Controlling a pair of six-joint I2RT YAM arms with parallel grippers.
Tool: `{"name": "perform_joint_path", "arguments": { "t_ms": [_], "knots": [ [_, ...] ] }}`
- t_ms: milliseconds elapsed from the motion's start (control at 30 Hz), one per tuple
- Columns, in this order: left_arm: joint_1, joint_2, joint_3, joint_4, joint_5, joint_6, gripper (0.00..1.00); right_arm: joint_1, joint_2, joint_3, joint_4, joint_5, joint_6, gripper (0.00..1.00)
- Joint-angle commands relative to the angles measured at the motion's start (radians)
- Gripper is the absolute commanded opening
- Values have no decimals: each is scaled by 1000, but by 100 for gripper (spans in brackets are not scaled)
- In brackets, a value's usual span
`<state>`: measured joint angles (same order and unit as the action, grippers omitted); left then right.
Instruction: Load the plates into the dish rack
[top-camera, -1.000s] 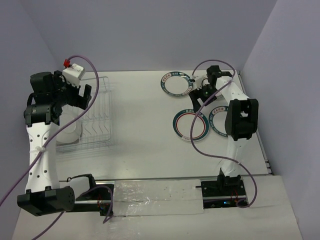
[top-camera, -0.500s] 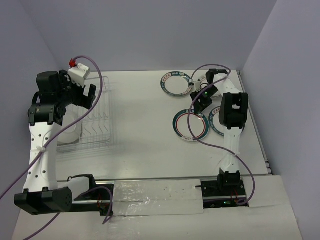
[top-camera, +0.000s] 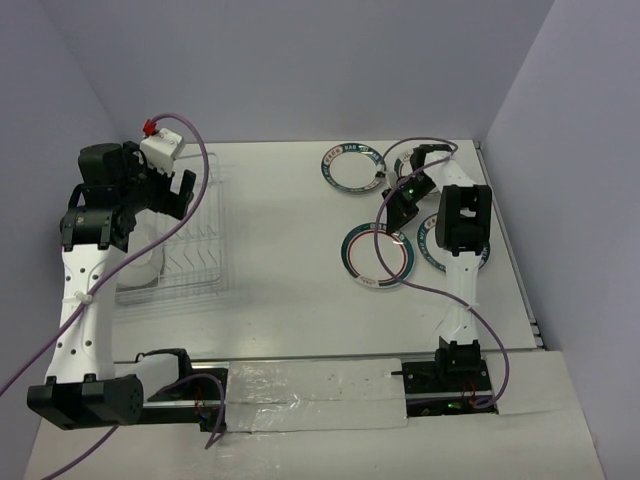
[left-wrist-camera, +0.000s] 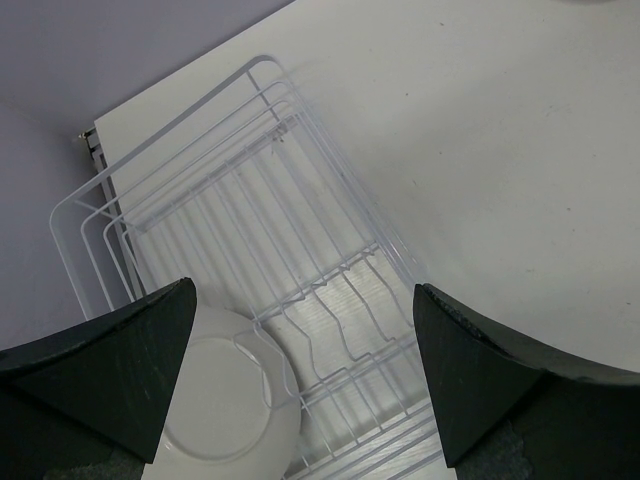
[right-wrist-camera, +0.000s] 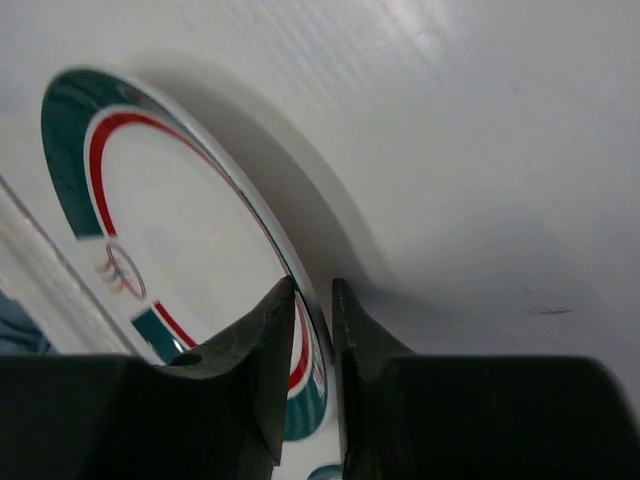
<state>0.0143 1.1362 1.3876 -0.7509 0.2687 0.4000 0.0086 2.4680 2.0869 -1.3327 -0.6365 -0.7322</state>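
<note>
Right wrist view shows my right pincer (right-wrist-camera: 312, 290) closed to a narrow slit over the rim of a teal-rimmed plate (right-wrist-camera: 170, 230), one finger on each face of the edge. It looks like a grip, though I cannot be sure the pads are pressing yet. A second ago that arm stood higher and further toward the upper right of the overhead frame. Since then it has dropped to this plate (top-camera: 378, 256) at centre right, and the plate has slid a little toward the lower left on the table (top-camera: 280, 230). I judge the pick is just starting. Next comes the lift and the carry across to the dish rack (top-camera: 195, 250) at the left. My left pincer (left-wrist-camera: 305, 290) hangs spread wide and empty over the rack (left-wrist-camera: 300, 230), barely shifted. One white plate (left-wrist-camera: 225, 400) already stands in the rack's lower left corner, underside showing. A second teal plate (top-camera: 352, 166) still waits at the upper centre.
</note>
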Motion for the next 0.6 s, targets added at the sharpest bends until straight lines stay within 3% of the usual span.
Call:
{"name": "perform_joint_path", "arguments": {
  "t_ms": [0,67,100,267,367,400,567],
  "knots": [
    [-7,-10,-2,39,6,-13,99,-1,17,-59,-115,8,-27,25],
    [-7,-12,-12,38,32,-10,99,-1,8,-65,-115,-17,-15,3],
    [-39,-12,-22,33,47,8,99,-1,-4,-61,-115,-32,-6,0],
    [-196,-58,-96,87,-11,71,99,1,-84,-10,-114,-221,85,0],
    [-377,-58,-114,84,-98,132,99,14,-160,-17,-83,-373,167,0],
    [-483,-53,-124,84,-124,157,99,21,-187,-36,-51,-420,206,0],
    [-790,-29,-167,113,-250,224,99,82,-352,-198,214,-474,456,0]
  ]
}}
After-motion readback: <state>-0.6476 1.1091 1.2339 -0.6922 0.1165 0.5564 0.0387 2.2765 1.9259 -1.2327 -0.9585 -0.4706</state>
